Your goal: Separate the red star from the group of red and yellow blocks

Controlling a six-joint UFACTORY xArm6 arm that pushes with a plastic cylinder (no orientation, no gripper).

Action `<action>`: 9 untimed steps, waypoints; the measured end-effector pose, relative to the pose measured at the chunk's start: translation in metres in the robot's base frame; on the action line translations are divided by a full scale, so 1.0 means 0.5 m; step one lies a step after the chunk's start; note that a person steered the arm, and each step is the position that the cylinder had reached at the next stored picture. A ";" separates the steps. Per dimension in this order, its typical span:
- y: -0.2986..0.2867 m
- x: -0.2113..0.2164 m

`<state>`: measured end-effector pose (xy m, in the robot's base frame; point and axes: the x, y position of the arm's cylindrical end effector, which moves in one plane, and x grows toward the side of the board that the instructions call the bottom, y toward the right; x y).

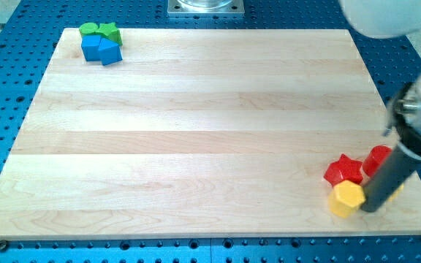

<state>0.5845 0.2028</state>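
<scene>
Upper left of the desk (pixel 196 124): green blocks (pixel 99 31) touching blue blocks (pixel 101 50). Lower right: the red star (pixel 343 170) (no clear long axis), a yellow block (pixel 346 198) beneath it, another red block (pixel 376 158) beside. My tip (pixel 370 208) touches the yellow block's right; no pincer shows.

The arm comes in from the view's top right corner, its pale grey, blurred housing crossing the right edge. Below it sits a dark collar with a small metallic fitting, and from that a straight dark rod slants down and toward the view's left. My tip (pixel 369 210) rests low at the view's bottom right, at the rod's very end, on the wooden surface (pixel 196 146).
</scene>
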 end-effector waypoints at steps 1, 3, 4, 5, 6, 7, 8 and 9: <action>-0.052 -0.021; -0.046 -0.033; -0.035 -0.158; -0.035 -0.324; -0.040 -0.455; -0.058 -0.464; -0.079 -0.512; 0.012 -0.589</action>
<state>0.2900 0.2086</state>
